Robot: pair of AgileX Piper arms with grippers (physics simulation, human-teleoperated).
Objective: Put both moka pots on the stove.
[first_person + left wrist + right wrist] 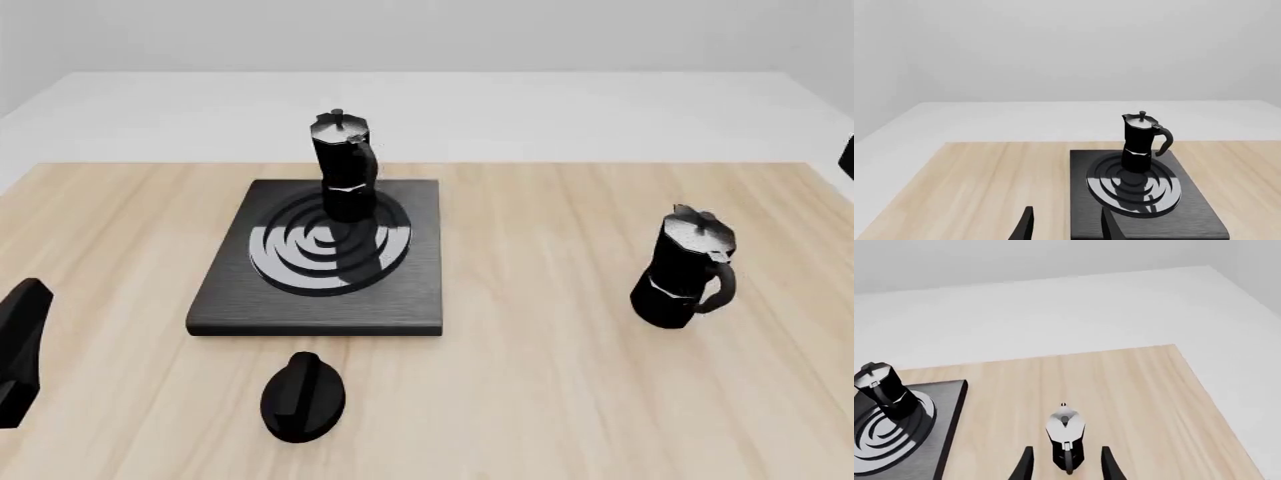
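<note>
left hand (1064,225) open, right hand (1064,465) open

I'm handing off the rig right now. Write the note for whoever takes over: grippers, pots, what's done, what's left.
Left gripper: open, holding nothing, back at the table's left, facing the stove.
Right gripper: open, holding nothing, lined up on the second pot, which shows between its fingers; not gripped.
Done: the first pot stands upright on the stove, on the far part of the burner rings.
Left: the second pot is upright on the bare table, to the right of the stove, handle towards the near side. Grasp it with the right arm and set it on the stove beside the first.
The knob lies in front of the stove; leave it.
</note>
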